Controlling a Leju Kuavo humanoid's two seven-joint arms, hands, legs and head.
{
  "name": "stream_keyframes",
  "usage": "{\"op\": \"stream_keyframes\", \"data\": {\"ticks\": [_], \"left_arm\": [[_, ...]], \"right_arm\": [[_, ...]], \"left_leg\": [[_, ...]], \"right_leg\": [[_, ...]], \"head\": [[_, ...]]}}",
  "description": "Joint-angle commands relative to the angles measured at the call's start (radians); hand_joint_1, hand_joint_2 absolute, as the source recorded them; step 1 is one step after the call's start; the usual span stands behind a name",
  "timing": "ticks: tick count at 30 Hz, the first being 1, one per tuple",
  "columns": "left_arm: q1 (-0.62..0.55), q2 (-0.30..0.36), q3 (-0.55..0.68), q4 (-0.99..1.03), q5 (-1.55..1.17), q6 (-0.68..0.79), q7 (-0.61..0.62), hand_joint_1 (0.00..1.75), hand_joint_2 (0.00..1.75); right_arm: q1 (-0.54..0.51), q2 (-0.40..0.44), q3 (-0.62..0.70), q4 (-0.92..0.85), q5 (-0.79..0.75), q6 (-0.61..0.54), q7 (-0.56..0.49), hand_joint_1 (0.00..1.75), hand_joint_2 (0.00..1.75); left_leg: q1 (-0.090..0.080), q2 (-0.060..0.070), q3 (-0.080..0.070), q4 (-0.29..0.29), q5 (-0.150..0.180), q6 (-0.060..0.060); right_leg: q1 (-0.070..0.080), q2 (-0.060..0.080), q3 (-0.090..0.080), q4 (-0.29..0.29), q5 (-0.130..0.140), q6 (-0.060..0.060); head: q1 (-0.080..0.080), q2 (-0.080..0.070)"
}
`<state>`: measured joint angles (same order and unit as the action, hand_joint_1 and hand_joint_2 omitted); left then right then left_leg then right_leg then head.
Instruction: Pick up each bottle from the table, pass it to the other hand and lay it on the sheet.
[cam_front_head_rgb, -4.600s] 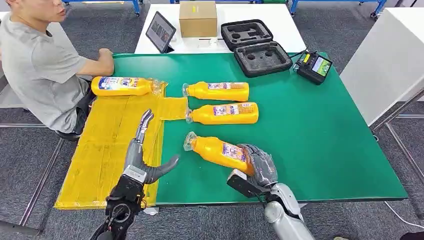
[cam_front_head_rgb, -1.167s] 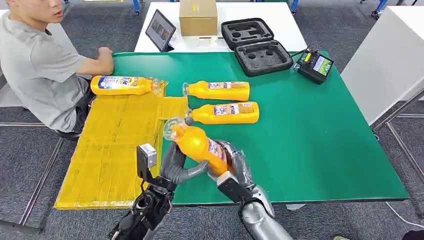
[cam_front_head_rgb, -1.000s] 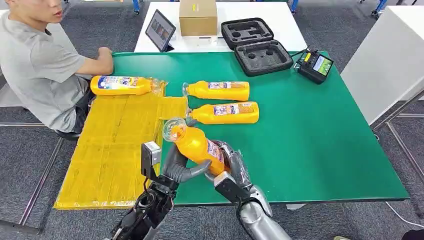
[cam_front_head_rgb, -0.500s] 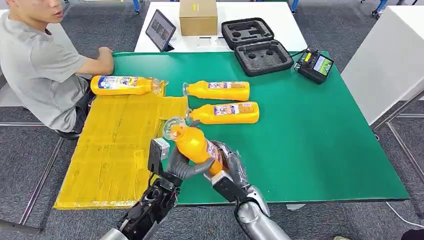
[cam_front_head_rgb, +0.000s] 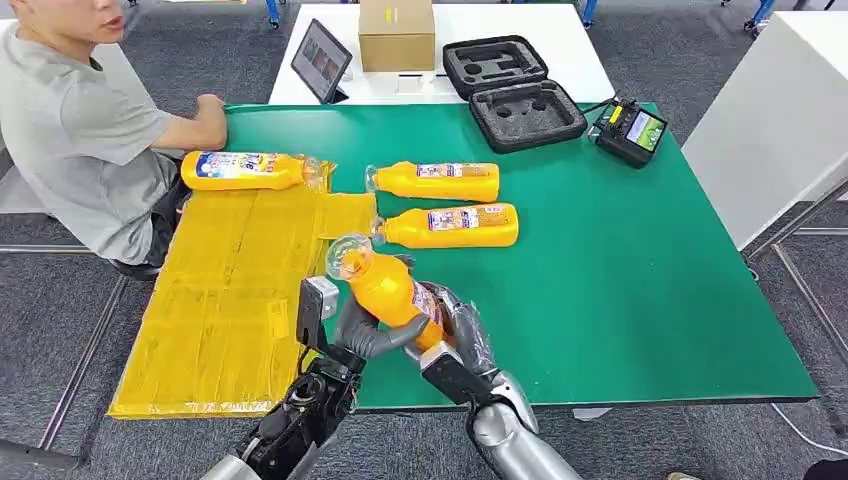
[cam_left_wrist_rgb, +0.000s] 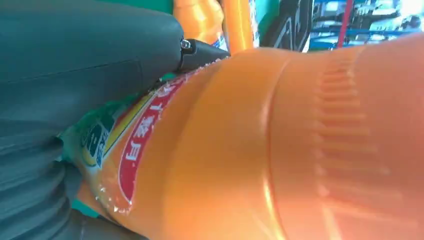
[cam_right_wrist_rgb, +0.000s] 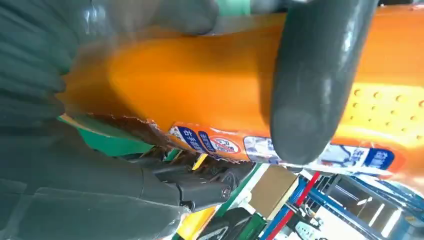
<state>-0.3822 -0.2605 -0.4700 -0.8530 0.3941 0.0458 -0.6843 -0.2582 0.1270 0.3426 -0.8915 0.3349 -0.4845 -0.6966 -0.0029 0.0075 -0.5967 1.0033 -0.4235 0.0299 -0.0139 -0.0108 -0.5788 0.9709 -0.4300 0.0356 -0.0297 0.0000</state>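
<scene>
above the green table (cam_front_head_rgb: 640, 300) near its front edge, an orange bottle (cam_front_head_rgb: 390, 288) with a clear cap and a printed label tilts cap-up toward the yellow sheet (cam_front_head_rgb: 215, 300). right hand (cam_front_head_rgb: 462, 328) wraps its base, left hand (cam_front_head_rgb: 362, 328) clamps its middle, fingers of both closed on it.

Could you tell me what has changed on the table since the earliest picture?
The right hand has lifted the nearest bottle off the green table, and the left hand has come across from over the yellow sheet to grip it too. The other three bottles stayed put.
</scene>
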Motion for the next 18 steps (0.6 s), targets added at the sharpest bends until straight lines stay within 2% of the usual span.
{"op": "stream_keyframes", "data": {"ticks": [1,11,12,13,14,15,16,17,18], "left_arm": [[-0.023,-0.002,0.017,0.012,0.017,0.010,-0.009,1.75,1.75],[-0.016,-0.005,0.015,-0.002,0.048,-0.028,0.004,1.75,1.75],[-0.015,-0.006,0.017,-0.004,0.054,-0.032,0.007,1.75,1.75],[-0.015,-0.006,0.017,-0.007,0.057,-0.034,0.007,1.75,1.75],[-0.014,-0.007,0.020,-0.013,0.064,-0.038,0.009,1.75,1.75],[-0.013,-0.005,0.023,-0.021,0.071,-0.043,0.010,1.75,1.75],[-0.011,-0.004,0.022,-0.028,0.074,-0.046,0.012,1.75,1.75],[-0.011,-0.002,0.022,-0.033,0.075,-0.046,0.012,1.75,1.75],[-0.011,-0.002,0.022,-0.036,0.075,-0.046,0.012,1.75,1.75]], "right_arm": [[-0.040,-0.012,0.058,0.092,-0.004,-0.014,-0.002,1.75,1.75],[-0.044,-0.009,0.056,0.104,-0.010,-0.014,-0.002,1.75,1.75],[-0.045,-0.008,0.056,0.107,-0.010,-0.015,-0.002,1.52,1.75],[-0.046,-0.007,0.056,0.109,-0.010,-0.016,-0.002,0.93,1.75],[-0.047,-0.006,0.057,0.115,-0.008,-0.018,-0.002,1.17,1.75],[-0.049,-0.005,0.056,0.122,-0.008,-0.018,-0.002,1.29,1.75],[-0.050,-0.004,0.055,0.124,-0.009,-0.018,-0.002,1.12,1.75],[-0.050,-0.003,0.054,0.124,-0.010,-0.020,-0.002,0.63,1.75],[-0.050,-0.002,0.053,0.124,-0.011,-0.021,-0.002,0.28,1.75]], "left_leg": [[0.001,-0.001,0.002,0.000,-0.001,-0.002],[0.001,-0.001,0.002,0.001,-0.001,-0.002],[0.001,0.000,0.001,0.001,-0.001,-0.002],[0.001,-0.001,0.002,0.001,-0.002,-0.002],[0.001,-0.001,0.001,0.000,-0.001,-0.002],[0.001,-0.001,0.002,0.001,-0.001,-0.002],[0.002,0.000,0.003,0.001,-0.002,-0.002],[0.001,0.000,0.002,0.000,-0.001,-0.002],[0.001,0.000,0.001,0.001,-0.001,-0.001]], "right_leg": [[0.001,0.001,0.002,0.000,-0.001,-0.001],[0.001,0.001,0.002,0.000,-0.001,-0.001],[0.001,0.001,0.002,0.000,-0.001,-0.001],[0.001,0.001,0.002,0.000,-0.001,-0.002],[0.001,0.000,0.002,0.000,-0.001,-0.001],[0.001,0.001,0.002,0.000,-0.001,-0.001],[0.002,0.001,0.003,0.000,-0.001,-0.002],[0.001,0.001,0.002,0.000,-0.001,-0.001],[0.001,0.000,0.001,0.000,-0.001,-0.001]], "head": [[0.000,0.000],[0.000,0.000],[0.000,0.000],[0.000,0.000],[0.000,0.000],[0.000,0.000],[0.000,0.000],[0.000,0.000],[0.000,0.000]]}}
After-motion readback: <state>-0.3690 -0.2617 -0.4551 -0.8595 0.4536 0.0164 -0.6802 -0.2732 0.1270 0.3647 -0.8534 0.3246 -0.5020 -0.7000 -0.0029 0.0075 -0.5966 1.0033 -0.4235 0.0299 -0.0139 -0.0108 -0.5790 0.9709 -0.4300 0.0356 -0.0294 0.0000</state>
